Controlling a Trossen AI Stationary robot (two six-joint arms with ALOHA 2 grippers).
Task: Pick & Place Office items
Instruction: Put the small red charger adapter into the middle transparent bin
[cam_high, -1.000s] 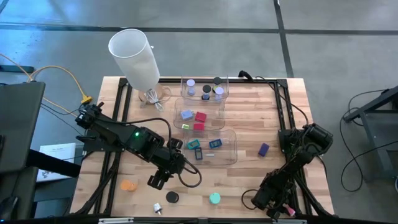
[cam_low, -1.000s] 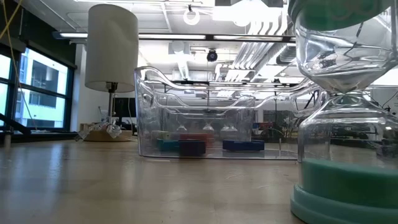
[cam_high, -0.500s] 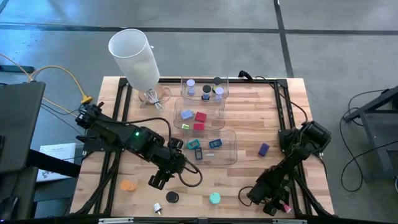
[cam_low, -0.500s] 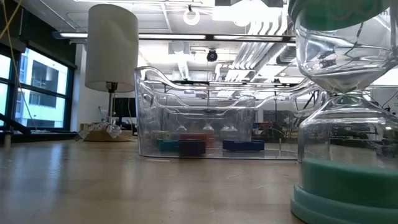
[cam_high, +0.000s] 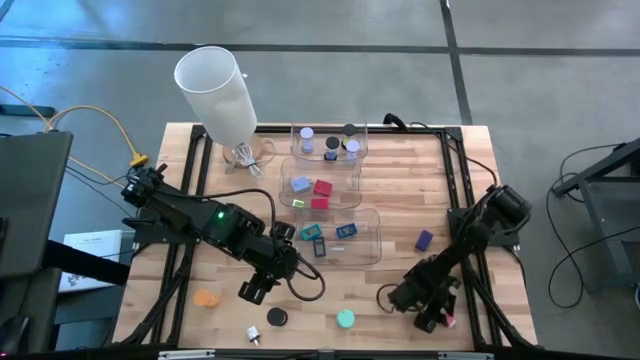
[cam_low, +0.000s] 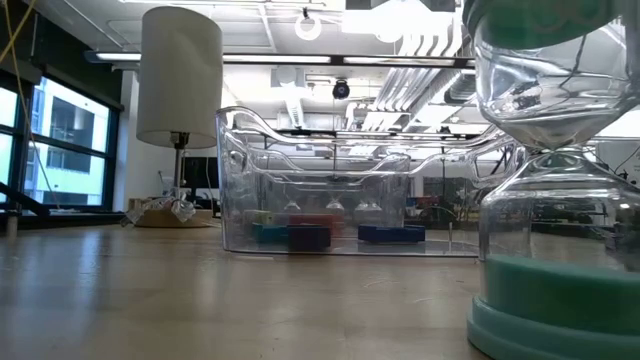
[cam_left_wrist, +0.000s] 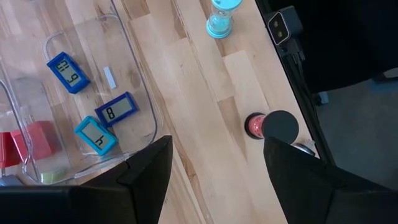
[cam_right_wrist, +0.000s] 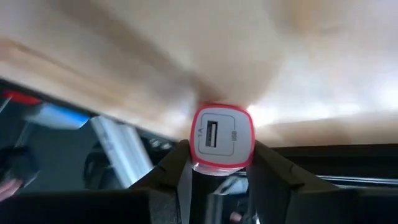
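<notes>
The office items are small coloured pieces. Blue clocks and red blocks lie in the clear bins (cam_high: 340, 235). On the bare table stand a teal hourglass (cam_high: 345, 319), a black one (cam_high: 277, 317), an orange disc (cam_high: 206, 298) and a purple block (cam_high: 424, 240). My right gripper (cam_high: 437, 316) is near the table's near right corner, shut on a pink-and-white USB charger (cam_right_wrist: 222, 138). My left gripper (cam_high: 252, 292) hangs open above the table, by the nearest bin's near left corner, with nothing between its fingers. My right gripper pinches the charger between its two fingers, one on each side of its body (cam_right_wrist: 194, 157). The charger's white socket face (cam_right_wrist: 222, 134) sticks out past the fingertips (cam_right_wrist: 264, 163) and faces back toward the gripper's wrist camera. I cannot tell whether the charger is clear of the table.
A tall white cylinder (cam_high: 215, 90) stands at the far left corner. Three clear bins sit in a row from the table's middle to its far edge. In the low view the teal hourglass (cam_low: 550, 200) fills the right side. Black frame rails (cam_high: 465, 200) run along the table's edges.
My right gripper has gone from the near right corner toward the table's left and a little toward its far edge, turning as it went. It has stayed shut on the pink-and-white charger, which has moved with it.
</notes>
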